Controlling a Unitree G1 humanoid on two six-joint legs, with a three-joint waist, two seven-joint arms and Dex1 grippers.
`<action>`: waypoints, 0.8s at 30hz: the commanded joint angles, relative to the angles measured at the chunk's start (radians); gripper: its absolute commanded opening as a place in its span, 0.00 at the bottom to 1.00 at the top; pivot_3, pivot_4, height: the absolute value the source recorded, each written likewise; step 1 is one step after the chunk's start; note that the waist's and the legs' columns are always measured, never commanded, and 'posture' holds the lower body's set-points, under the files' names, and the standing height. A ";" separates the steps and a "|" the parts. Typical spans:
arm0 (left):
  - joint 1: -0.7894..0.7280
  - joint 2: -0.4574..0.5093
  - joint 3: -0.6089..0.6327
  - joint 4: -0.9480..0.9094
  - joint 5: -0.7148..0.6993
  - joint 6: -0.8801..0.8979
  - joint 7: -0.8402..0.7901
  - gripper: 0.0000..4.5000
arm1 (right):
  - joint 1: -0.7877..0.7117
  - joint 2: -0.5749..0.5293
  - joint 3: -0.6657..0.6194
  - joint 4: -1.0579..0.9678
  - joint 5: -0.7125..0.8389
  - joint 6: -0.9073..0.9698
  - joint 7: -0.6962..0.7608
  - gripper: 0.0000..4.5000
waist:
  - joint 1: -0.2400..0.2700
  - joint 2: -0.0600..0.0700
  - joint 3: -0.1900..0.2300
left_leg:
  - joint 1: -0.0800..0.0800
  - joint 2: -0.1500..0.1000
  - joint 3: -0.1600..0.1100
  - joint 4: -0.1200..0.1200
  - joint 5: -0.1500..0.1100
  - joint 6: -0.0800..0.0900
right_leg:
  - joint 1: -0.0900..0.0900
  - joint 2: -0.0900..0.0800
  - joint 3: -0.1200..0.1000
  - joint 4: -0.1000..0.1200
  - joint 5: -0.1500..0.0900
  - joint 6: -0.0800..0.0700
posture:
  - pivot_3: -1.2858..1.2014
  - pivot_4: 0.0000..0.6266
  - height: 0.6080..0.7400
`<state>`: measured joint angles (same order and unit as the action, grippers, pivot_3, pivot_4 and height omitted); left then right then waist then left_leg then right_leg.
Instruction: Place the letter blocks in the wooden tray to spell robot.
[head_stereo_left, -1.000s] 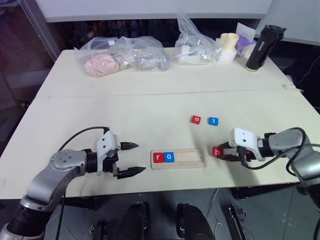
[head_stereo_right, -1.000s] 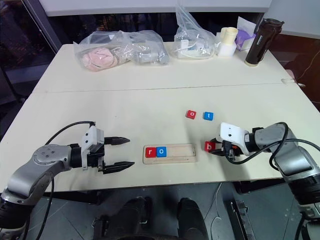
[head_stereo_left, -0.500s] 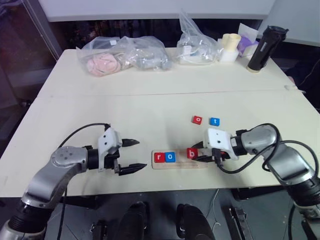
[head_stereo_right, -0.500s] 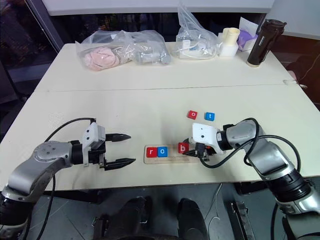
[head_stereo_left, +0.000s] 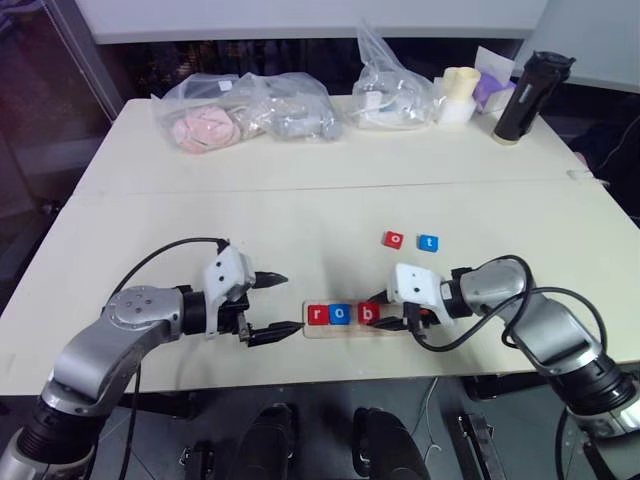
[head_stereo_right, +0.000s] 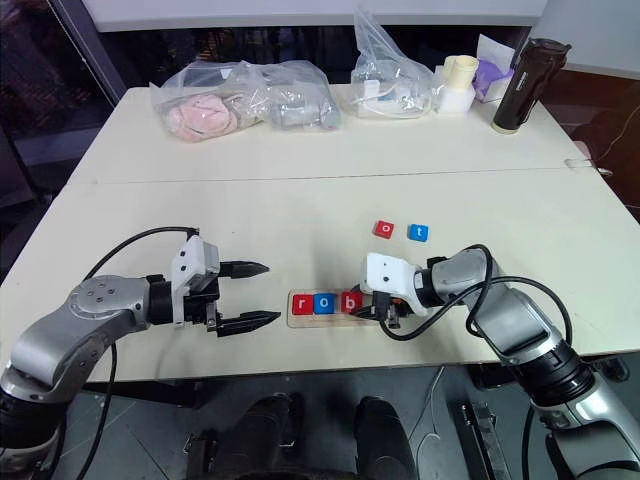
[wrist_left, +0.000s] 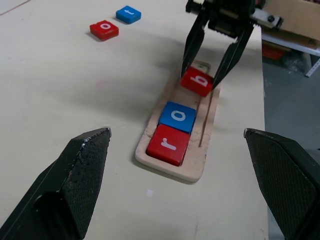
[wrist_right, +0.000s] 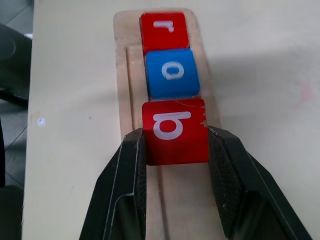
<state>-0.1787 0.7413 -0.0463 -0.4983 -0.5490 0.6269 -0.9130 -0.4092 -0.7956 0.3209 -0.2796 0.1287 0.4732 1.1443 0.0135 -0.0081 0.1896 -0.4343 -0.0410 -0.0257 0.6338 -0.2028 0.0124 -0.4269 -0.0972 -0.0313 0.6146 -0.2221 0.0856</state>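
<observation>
Right claw (wrist_right: 175, 150) clenched on the stiff, light red b block (wrist_right: 175, 131) by its side edges over the wooden tray (head_stereo_left: 392, 328), 3 o'clock of the blue o (head_stereo_left: 340, 314); left claw (head_stereo_left: 277, 304) released.

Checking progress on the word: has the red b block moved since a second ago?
Yes. The red b block, held in the right gripper, went from right of the wooden tray to over its groove, beside the blue o.

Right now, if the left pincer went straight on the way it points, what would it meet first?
Most likely the wooden tray, at its near end by the red r block. The left pincer is open and aimed at it, though depth is uncertain.
</observation>
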 joint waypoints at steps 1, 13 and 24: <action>0.013 0.013 -0.010 -0.034 0.013 -0.025 -0.012 1.00 | -0.029 0.018 0.002 -0.009 -0.013 -0.013 -0.013 0.25 | -0.001 0.000 0.000 | 0.000 0.000 0.000 0.000 0.000 0.000 | 0.000 0.000 0.000 0.000 0.000 0.000 | 0.52 0.24 0.98; 0.030 0.018 0.008 -0.016 0.013 -0.050 -0.032 1.00 | -0.036 0.030 0.019 0.019 -0.025 -0.024 -0.008 0.25 | -0.001 0.000 0.000 | 0.000 0.000 0.000 0.000 0.000 0.000 | 0.000 0.000 0.000 0.000 0.000 0.000 | 0.52 0.24 0.98; 0.047 0.017 0.011 -0.007 0.023 -0.075 -0.028 1.00 | -0.041 0.042 0.034 0.043 -0.043 -0.040 -0.001 0.25 | -0.001 0.000 0.000 | 0.000 0.000 0.000 0.000 0.000 0.000 | 0.000 0.000 0.000 0.000 0.000 0.000 | 0.52 0.24 0.98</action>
<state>-0.1300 0.7538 -0.0583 -0.4906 -0.5308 0.5739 -0.9424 -0.4339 -0.7610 0.3564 -0.2271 0.0870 0.4454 1.1404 0.0129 -0.0081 0.1896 -0.4343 -0.0410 -0.0256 0.6340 -0.2027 0.0124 -0.4269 -0.0970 -0.0312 0.6149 -0.2220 0.0857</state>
